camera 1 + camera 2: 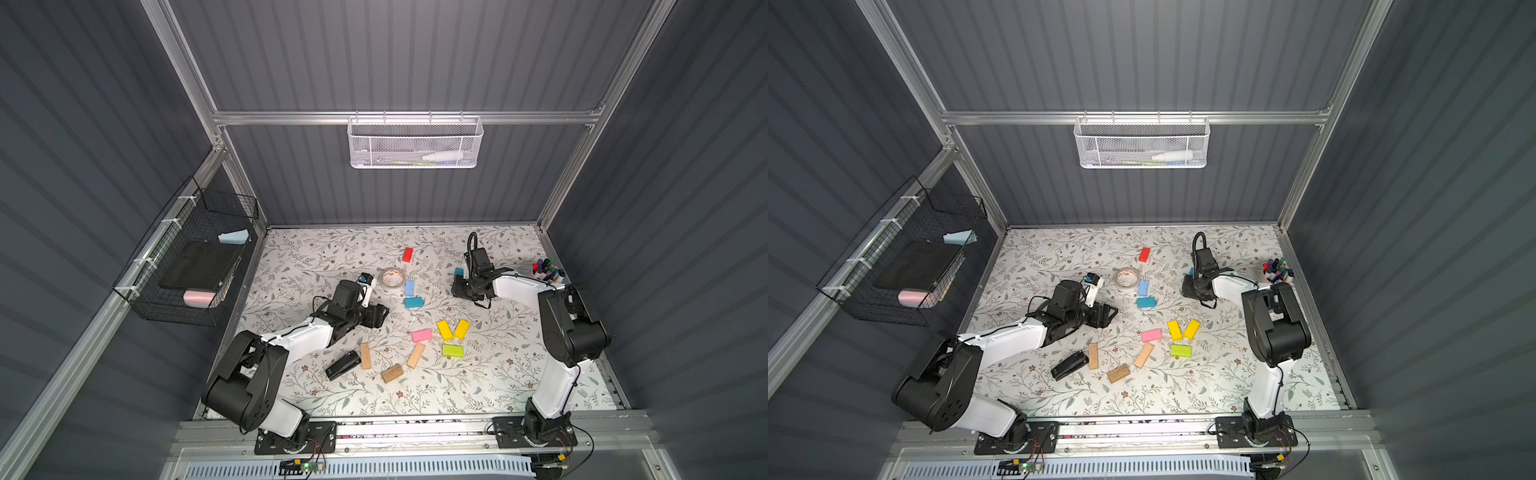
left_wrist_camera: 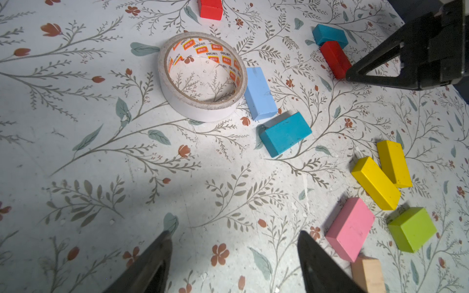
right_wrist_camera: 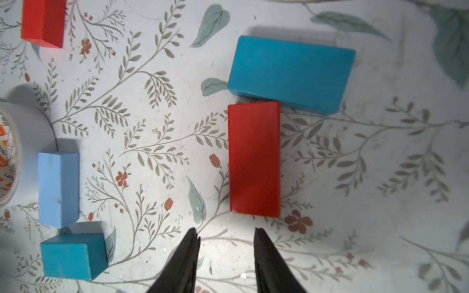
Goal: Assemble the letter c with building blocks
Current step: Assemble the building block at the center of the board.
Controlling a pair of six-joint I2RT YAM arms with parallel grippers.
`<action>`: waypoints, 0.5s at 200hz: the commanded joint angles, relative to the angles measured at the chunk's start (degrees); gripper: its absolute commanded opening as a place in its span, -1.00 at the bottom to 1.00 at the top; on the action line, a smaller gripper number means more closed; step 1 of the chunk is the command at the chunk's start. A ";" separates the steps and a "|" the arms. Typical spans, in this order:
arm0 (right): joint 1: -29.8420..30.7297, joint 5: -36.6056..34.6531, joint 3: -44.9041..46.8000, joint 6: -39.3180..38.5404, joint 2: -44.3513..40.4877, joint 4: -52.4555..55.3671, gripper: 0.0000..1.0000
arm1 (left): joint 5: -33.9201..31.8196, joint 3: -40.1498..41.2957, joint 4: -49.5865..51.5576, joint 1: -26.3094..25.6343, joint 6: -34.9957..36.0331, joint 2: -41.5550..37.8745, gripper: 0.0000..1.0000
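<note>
White mesh basket on rear rail: one white bottle-shaped item, the rest unclear. Black wire basket on side wall: dark slab, pink piece, pale blue piece. Cup: markers, count unclear.

Building blocks loose on table: 2 red, 2 teal, 1 light blue, 2 yellow, 1 pink, 1 lime, 3 tan.

In both top views the right arm hides one red.

Left gripper: jaws wide, empty. Right gripper: jaws part-spread, empty. Red block lies just ahead of the tips, touching a teal block.
</note>
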State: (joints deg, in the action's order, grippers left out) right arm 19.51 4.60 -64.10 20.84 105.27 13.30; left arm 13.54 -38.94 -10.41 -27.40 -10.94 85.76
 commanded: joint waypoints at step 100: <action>5.83 -8.84 14.67 8.88 -14.28 -2.49 -0.08 | -0.80 -0.09 0.22 -0.44 1.18 -2.49 0.52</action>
State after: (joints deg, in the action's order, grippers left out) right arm 24.03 -2.11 -51.64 24.60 94.17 11.11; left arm 13.17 -38.94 -10.48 -27.57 -10.92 84.88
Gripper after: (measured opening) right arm 0.450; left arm 0.761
